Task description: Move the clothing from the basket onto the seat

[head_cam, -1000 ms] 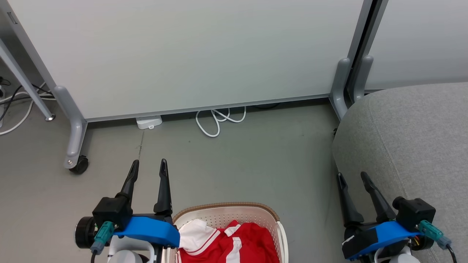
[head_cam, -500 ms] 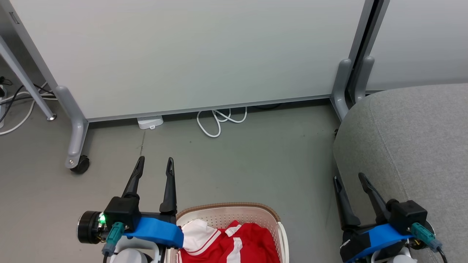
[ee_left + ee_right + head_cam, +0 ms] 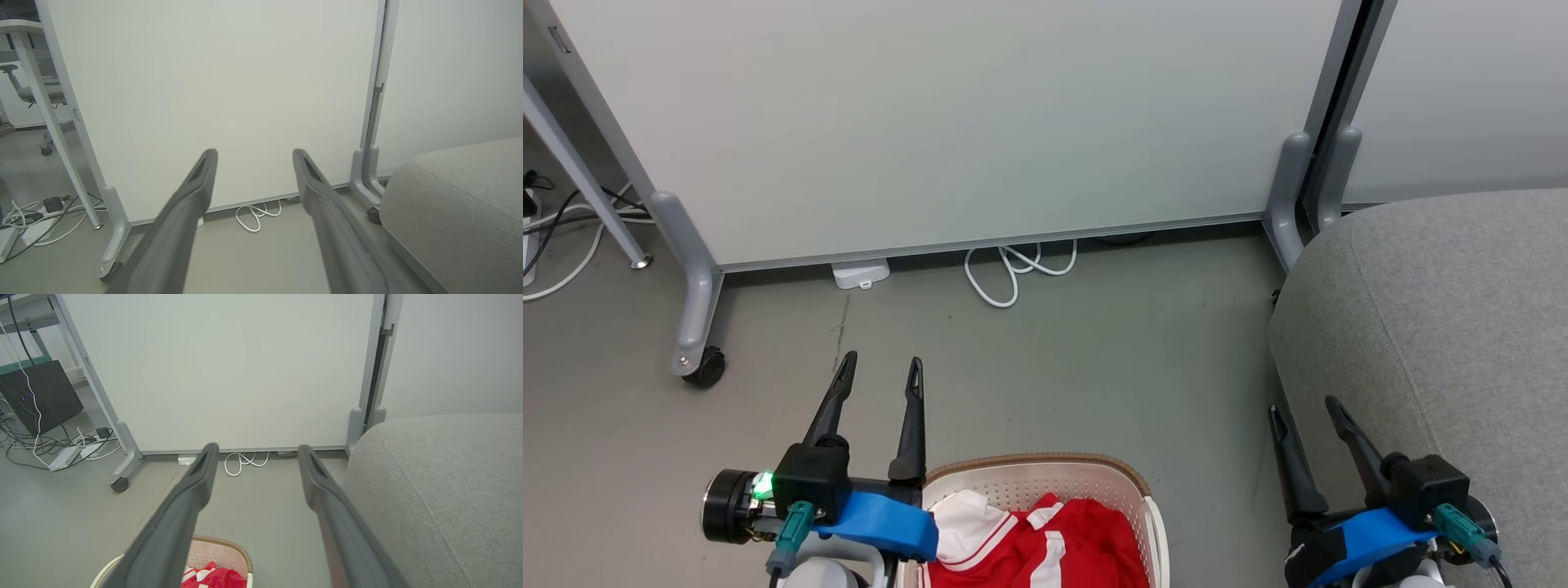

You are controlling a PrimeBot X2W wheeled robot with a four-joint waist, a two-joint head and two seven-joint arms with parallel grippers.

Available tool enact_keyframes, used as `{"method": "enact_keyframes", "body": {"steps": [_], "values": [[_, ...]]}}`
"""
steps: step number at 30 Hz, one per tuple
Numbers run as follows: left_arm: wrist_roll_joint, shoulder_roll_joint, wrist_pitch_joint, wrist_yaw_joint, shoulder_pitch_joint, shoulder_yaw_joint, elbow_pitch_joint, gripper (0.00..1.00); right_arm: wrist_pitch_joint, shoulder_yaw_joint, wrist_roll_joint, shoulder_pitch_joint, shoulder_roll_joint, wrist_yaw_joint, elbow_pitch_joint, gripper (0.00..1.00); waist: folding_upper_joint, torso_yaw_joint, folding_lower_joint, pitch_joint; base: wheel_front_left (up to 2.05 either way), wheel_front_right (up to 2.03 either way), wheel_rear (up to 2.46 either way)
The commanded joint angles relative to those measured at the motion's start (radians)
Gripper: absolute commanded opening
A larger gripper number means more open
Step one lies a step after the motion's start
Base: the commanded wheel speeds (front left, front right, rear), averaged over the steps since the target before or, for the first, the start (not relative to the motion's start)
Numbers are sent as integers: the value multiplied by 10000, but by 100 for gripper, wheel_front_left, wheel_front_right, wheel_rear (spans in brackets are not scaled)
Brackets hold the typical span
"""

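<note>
Left pincer (image 3: pixel 882 357) edged right; right pincer (image 3: pixel 1301 404) stayed about in place.

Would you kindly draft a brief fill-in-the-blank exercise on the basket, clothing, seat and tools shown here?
The basket holds ____ clothing.
The basket stands to the ____ of the seat.
The left tool and right tool are both ____.
Missing words: red; left; open.

Both grippers (left (image 3: pixel 882 367), right (image 3: pixel 1301 406)) spread wide.
</note>
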Motion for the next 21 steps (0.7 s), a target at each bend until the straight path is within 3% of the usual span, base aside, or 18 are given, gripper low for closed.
{"method": "enact_keyframes", "body": {"steps": [1, 21], "values": [[11, 28, -52, -10, -34, 14, 22, 100, -59, -23, 13, -141, -58, 4, 36, 100, 0, -3, 0, 4, 0, 0, 0], [142, 26, -52, -208, -289, -34, 409, 100, -58, 7, -29, -218, -59, 4, 191, 100, 0, -58, 0, 209, 0, 0, 0]]}}
